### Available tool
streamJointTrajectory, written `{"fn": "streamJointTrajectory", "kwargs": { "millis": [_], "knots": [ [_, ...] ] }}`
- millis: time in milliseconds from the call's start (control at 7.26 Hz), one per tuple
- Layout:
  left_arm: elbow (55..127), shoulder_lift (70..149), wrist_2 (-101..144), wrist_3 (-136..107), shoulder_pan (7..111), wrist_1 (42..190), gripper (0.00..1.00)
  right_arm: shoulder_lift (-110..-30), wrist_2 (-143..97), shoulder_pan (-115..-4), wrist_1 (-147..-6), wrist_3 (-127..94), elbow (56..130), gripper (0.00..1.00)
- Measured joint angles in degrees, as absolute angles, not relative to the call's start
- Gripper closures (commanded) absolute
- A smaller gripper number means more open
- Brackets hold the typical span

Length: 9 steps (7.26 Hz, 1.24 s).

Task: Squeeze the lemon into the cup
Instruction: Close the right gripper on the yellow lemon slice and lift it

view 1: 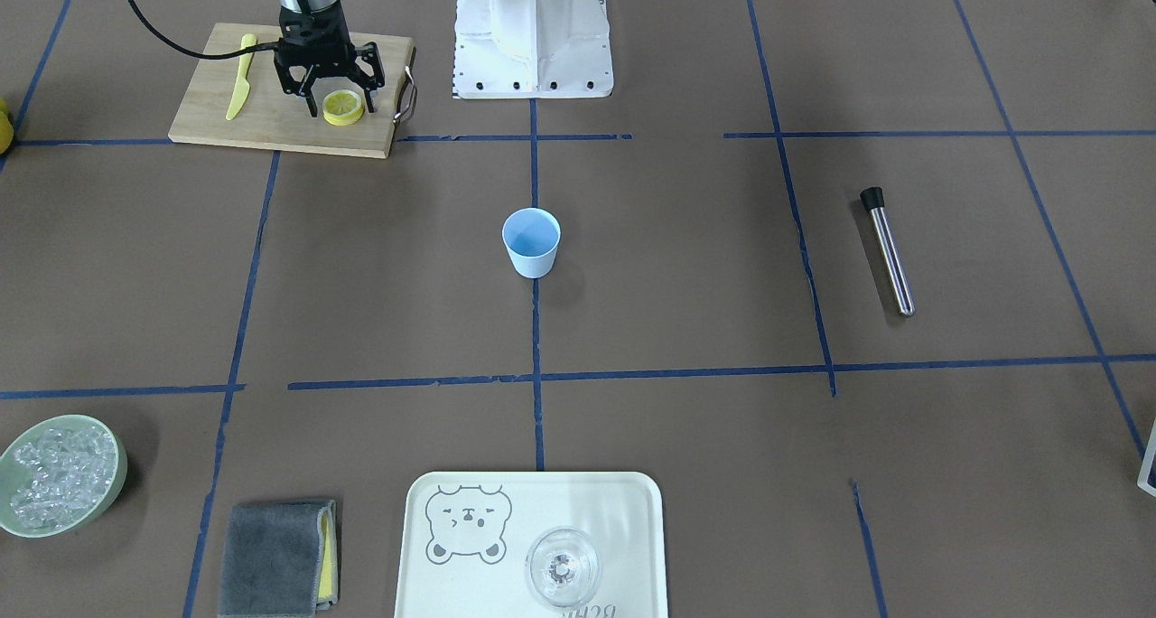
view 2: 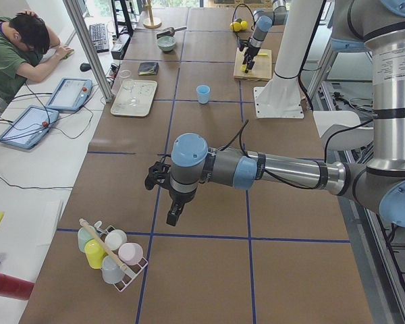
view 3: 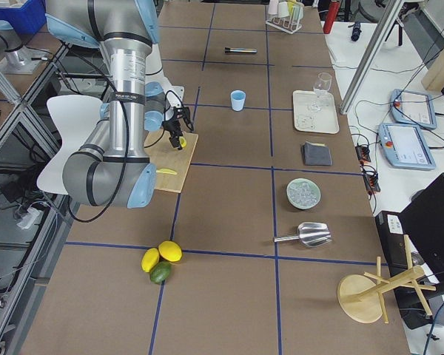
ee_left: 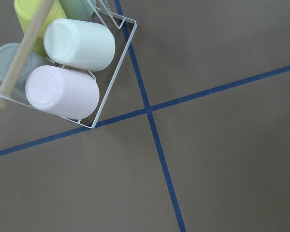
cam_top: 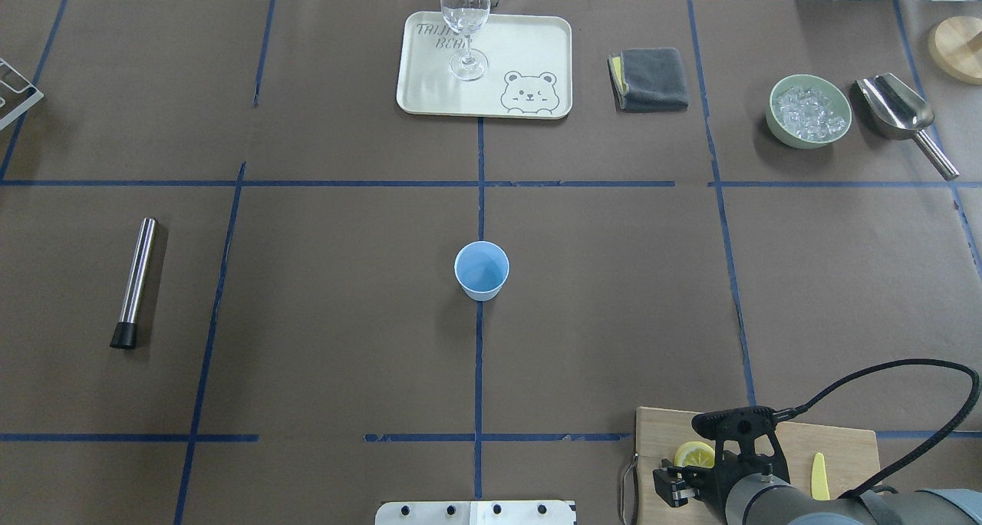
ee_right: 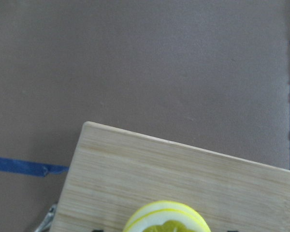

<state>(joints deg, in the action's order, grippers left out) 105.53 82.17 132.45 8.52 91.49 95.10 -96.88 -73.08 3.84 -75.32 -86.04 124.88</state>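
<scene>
Right pincer (view 1: 332, 89) spread, low over the board (view 1: 271, 126). The lemon (view 1: 343, 107) lies flat there by its tips; probably not touching, hard to tell. Cup (view 1: 531, 243) upright mid-worktop (view 1: 722, 266), well apart from the board. Left pincer (view 2: 173, 214) near a cup rack (view 2: 111, 253); it is spread.

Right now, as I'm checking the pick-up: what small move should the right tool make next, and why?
Probably shut the right tool on the lemon slice: it stands open astride the slice on the cutting board, gripping nothing, and the cup is empty.
</scene>
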Motion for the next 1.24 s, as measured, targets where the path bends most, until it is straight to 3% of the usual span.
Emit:
{"fn": "streamJointTrajectory", "kwargs": {
  "millis": [138, 276, 1240],
  "knots": [
    [105.5, 82.2, 132.5, 8.5, 91.5, 95.1, 0.00, -96.9, -73.2, 3.8, -75.3, -86.0, 125.0, 0.88],
    [105.6, 82.1, 132.5, 8.5, 91.5, 95.1, 0.00, -96.9, -73.3, 3.7, -75.3, -86.0, 125.2, 1.00],
    [105.4, 82.1, 132.5, 8.5, 91.5, 95.1, 0.00, -97.5, -73.8, 2.5, -78.3, -86.0, 132.8, 1.00]
  ]
}}
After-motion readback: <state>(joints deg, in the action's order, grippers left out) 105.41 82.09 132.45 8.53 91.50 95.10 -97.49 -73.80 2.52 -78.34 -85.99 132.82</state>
